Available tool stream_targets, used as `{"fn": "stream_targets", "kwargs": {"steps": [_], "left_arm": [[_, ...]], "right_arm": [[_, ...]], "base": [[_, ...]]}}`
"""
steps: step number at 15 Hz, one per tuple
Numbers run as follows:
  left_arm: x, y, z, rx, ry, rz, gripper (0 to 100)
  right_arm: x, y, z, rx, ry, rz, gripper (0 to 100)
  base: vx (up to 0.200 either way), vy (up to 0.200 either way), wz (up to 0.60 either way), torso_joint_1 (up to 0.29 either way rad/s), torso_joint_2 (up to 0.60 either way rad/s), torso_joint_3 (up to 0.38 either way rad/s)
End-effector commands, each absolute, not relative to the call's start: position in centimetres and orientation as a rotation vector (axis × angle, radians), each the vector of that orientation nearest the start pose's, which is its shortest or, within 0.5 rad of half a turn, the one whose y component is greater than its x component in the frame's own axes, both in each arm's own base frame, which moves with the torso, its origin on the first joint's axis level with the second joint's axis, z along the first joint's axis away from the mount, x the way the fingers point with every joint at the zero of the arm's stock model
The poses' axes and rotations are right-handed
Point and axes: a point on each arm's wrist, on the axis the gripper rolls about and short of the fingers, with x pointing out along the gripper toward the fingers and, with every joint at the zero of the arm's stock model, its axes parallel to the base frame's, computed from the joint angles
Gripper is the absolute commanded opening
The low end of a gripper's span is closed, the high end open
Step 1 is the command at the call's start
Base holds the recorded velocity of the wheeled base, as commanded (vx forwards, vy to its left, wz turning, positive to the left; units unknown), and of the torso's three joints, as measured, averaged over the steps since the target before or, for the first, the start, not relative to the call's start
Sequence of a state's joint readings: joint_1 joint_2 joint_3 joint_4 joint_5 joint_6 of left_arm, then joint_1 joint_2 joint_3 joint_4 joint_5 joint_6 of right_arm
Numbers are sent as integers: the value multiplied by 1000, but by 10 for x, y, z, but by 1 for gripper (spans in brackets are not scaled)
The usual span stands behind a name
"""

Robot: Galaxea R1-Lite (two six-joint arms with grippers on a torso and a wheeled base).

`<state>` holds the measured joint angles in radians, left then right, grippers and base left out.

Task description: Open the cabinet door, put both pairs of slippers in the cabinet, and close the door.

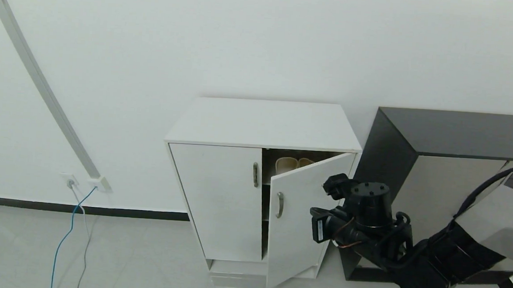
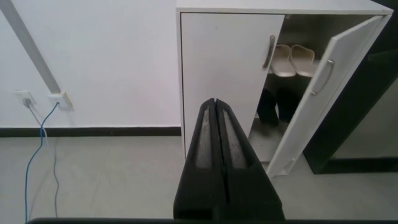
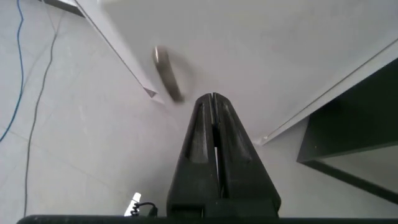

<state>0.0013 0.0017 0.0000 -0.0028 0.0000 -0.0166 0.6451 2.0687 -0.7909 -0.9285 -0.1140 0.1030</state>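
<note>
The white cabinet stands against the wall, its left door shut and its right door swung partly open. A beige pair of slippers sits on the upper shelf, also seen in the left wrist view, with a dark pair on the shelf below. My right gripper is shut with nothing in it, close to the outer face of the right door, beside its handle. My left gripper is shut and empty, held back from the cabinet front.
A dark glossy cabinet stands right next to the open door's side. Wall sockets with a blue cable and a grey one are at the left. Bare tiled floor lies in front.
</note>
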Motion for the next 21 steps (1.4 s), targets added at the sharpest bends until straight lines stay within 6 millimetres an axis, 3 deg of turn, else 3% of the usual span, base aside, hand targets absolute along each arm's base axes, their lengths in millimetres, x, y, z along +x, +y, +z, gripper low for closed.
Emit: {"fn": "stream_targets", "kwargs": {"steps": [1,5,8,12,16,21], "left_arm": [[-23,0,76,-15,-2,2,0],[-23,0,76,-15,-2,3,0],[-23,0,76,-17,-2,3,0],[-23,0,76,-17,-2,3,0],[-23,0,76,-15,-2,2,0],[-23,0,76,-17,-2,3,0]], "right_arm": [[272,205,81,-49,375,576,0],[247,189,75,-60,384,603,0],[243,191,73,-67,391,613,0],[248,196,69,-67,398,615,0],[277,216,68,-40,336,614,0],[319,224,59,-15,292,565,0]], "base": [[0,0,0,0,0,0],[100,0,0,1,1,1],[200,0,0,1,-1,1],[0,0,0,0,0,0],[0,0,0,0,0,0],[0,0,0,0,0,0]]}}
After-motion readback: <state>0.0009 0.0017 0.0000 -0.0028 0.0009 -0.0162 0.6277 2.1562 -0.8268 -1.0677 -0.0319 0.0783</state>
